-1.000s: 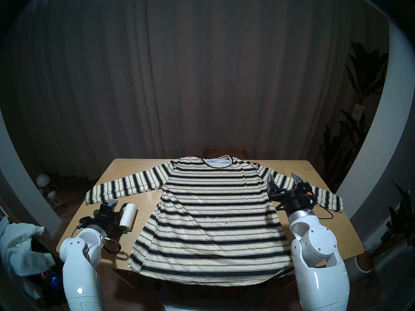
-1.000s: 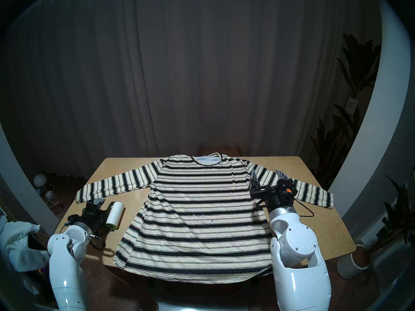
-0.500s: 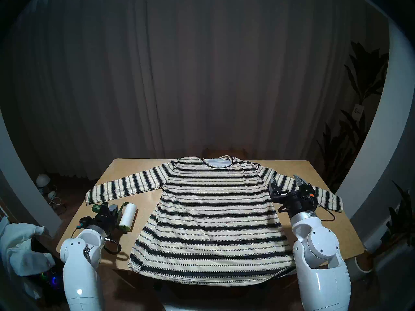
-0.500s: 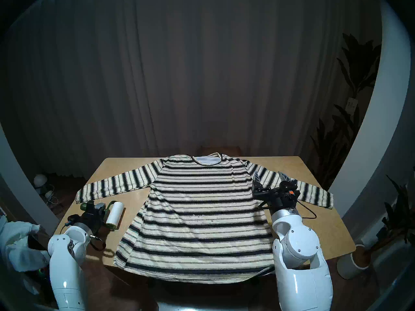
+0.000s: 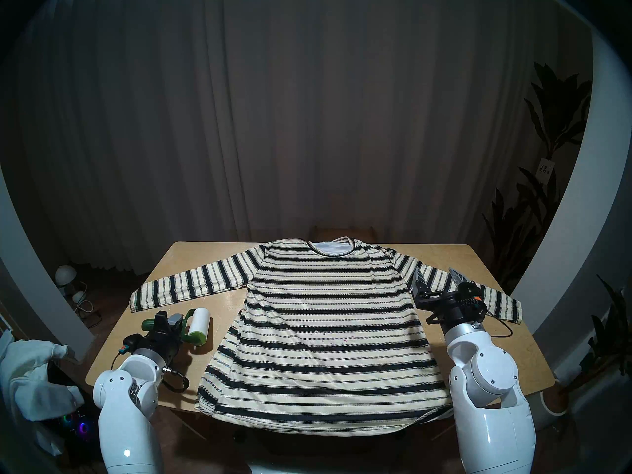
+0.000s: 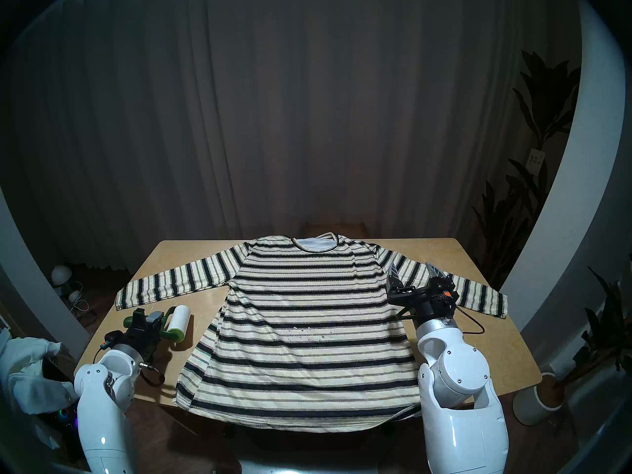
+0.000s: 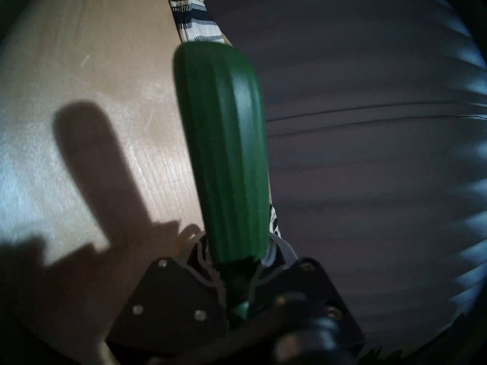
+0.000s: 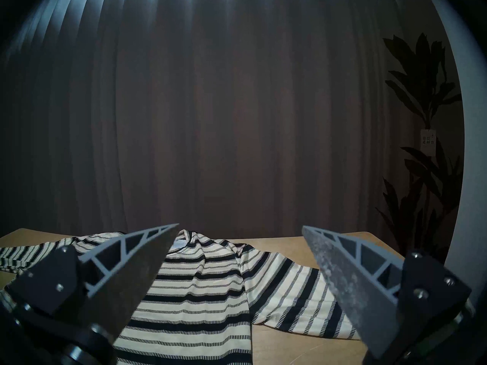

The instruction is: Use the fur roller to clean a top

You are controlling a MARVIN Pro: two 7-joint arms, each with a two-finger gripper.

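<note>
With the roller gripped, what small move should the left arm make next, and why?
Probably carry the fur roller rightward over the top toward the small specks mid-chest. The left hand is shut on its green handle, the roll appears clear of the table, and the open right hand is elsewhere.

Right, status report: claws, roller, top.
Left claw shut on roller handle, roller off the table. Right claw open, empty, over right sleeve. Top flat, specks mid-chest. Path clear.

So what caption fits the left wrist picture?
Left end effector gripping the fur roller by its green handle above the table.
</note>
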